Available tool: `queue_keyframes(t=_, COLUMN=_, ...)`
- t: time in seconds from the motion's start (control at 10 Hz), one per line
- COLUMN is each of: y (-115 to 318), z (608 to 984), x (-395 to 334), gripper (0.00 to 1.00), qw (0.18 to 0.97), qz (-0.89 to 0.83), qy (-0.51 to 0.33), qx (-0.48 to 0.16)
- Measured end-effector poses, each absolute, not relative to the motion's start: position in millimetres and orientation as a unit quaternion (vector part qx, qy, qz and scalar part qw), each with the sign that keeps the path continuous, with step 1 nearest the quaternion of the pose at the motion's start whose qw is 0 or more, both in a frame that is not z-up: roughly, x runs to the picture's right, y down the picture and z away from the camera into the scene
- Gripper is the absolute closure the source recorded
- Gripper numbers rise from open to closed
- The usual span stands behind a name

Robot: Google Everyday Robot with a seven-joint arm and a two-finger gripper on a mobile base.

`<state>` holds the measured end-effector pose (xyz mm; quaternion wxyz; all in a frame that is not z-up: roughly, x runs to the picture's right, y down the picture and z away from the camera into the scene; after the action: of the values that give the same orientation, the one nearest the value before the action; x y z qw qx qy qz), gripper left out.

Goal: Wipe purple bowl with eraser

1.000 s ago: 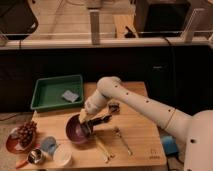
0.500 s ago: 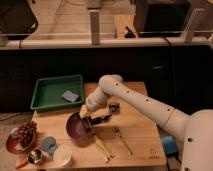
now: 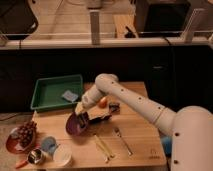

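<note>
A: So, where is everything right now?

B: A white robot arm reaches in from the right and bends over a light wooden table (image 3: 145, 147). Its hand (image 3: 85, 120) is inside a round, shiny, dark purple bowl (image 3: 73, 128). The purple bowl is left of the table's centre, tipped up on one side so that its inside faces the arm.

A: And the eraser?

B: A small, dark eraser (image 3: 80, 110) with a yellowish-tan part seems to sit right at the hand, against the bowl's upper rim. It is blurred. The hand is closed, but I cannot tell whether it is pinching the eraser.

A: What would make the wipe go well?

B: In my judgement, the tilt is the difficulty. An outward push could roll the bowl over. It could also slide it toward the reddish round plate of grapes (image 3: 11, 145) or the small white bowl (image 3: 62, 156), which lie to its left and front. Gentle pressure down and inward would let the bowl settle flat. Then the eraser's flat face can sweep slow arcs along the smooth inside.

A: Anything else close by?

B: A metal fork (image 3: 122, 140) and a thin yellow utensil (image 3: 102, 147) lie right of the bowl, apart from it. A green rectangular tray (image 3: 50, 107) stands behind it. Short strokes kept inside the rim should miss them all.
</note>
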<state>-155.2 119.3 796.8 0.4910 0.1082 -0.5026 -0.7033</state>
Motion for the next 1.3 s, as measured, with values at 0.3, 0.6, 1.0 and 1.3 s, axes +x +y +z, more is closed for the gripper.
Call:
queue_keyframes(t=0.3, y=137.9, z=797.4, x=-184.2, gripper=0.99, qw=0.471, qz=-0.699, qy=-0.528, qx=0.103)
queue_keyframes(t=0.6, y=163.0, z=797.9, x=-192.2, gripper=0.99, qw=0.461, qz=-0.685, qy=-0.556, qx=0.094)
queue_keyframes(t=1.0, y=169.0, z=773.2, x=-203.6, gripper=0.99, qw=0.436, qz=-0.684, qy=-0.578, qx=0.091)
queue_keyframes(t=1.3, y=164.4, z=753.4, x=-197.6, gripper=0.99, qw=0.432, qz=-0.692, qy=-0.574, qx=0.075)
